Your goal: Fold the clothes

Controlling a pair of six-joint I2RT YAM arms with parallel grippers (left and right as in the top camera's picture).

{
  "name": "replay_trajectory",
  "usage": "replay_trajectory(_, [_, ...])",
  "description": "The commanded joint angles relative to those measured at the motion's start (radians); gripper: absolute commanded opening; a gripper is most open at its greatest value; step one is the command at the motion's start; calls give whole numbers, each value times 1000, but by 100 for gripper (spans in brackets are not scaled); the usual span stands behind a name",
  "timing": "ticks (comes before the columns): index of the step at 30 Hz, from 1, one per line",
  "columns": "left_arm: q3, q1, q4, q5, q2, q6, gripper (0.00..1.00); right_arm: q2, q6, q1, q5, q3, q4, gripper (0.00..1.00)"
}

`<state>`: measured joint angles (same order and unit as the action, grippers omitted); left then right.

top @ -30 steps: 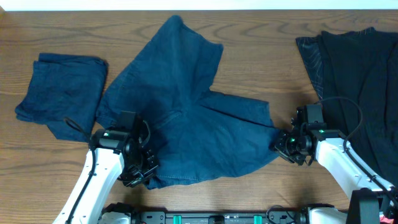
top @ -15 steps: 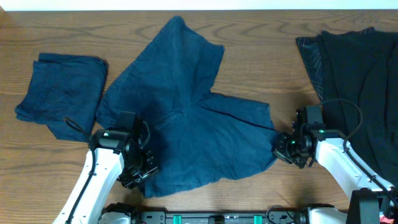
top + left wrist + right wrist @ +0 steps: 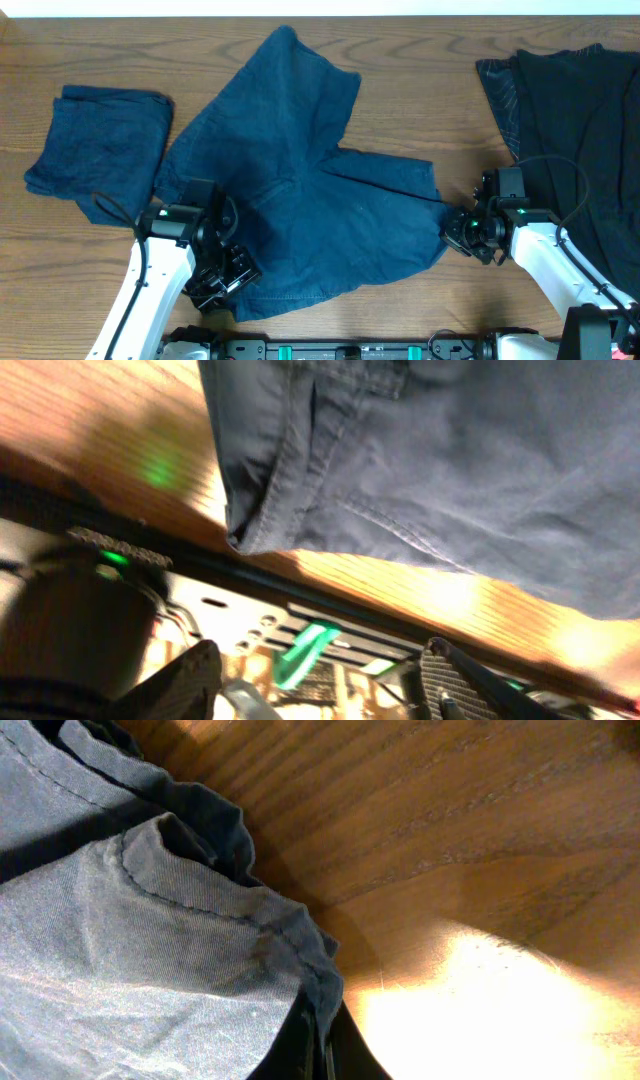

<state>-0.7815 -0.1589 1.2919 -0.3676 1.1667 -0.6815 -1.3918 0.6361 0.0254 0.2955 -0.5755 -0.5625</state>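
Dark blue shorts [image 3: 310,190] lie spread flat in the middle of the table. My left gripper [image 3: 226,284] stands open at their near-left corner, just off the cloth. In the left wrist view that hemmed corner [image 3: 262,510] lies ahead of the left gripper [image 3: 320,682], with nothing between the fingers [image 3: 455,678]. My right gripper [image 3: 453,232] is shut on the shorts' right edge. In the right wrist view the shorts' hem [image 3: 290,935] runs down into the closed right gripper [image 3: 322,1045].
A folded blue garment [image 3: 95,150] lies at the far left. A black garment [image 3: 580,130] covers the right side of the table, behind my right arm. The table's front rail [image 3: 330,630] is right beside the left gripper.
My left gripper has opened, let go of the shorts' near-left corner and drawn back toward the front edge. My right gripper has shut on the shorts' right hem.
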Motion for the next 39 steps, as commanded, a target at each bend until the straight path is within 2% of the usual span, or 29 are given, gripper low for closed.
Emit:
replay_trajectory(1, [50,2,-24,-121,-16,-119,68,14,-24,-8,-3,0,4,1])
replay_trajectory(9, [236,3,-329,-126,-14,-186,68,14,-29,-8,10,0,6,1])
replay_trajectory(10, [257,3,-374,-127,-11,-189,66,14,-30,-8,12,0,6,1])
replay_trajectory(13, [298,3,-473,-126,8,-208,52,14,-31,-7,12,0,6,1])
replay_trajectory(16, [304,3,-541,-107,40,-208,44,24,-35,-7,12,0,2,1])
replay_trajectory(18, [304,3,-599,-65,70,-208,43,47,-56,-7,28,0,3,0])
replay_trajectory(24, [303,3,-818,-67,198,-224,42,181,-77,-7,30,0,-25,1])
replay_trajectory(27, [290,3,-902,-69,282,-230,38,254,-77,-7,19,0,-45,1])
replay_trajectory(30, [251,3,-951,-48,353,-225,32,315,-77,-7,15,0,-62,1])
replay_trajectory(34, [156,3,-988,-16,429,-179,30,361,-77,-7,14,0,-74,1])
replay_trajectory(39, [5,3,-889,-16,466,-80,30,365,-76,-7,-30,0,-103,1])
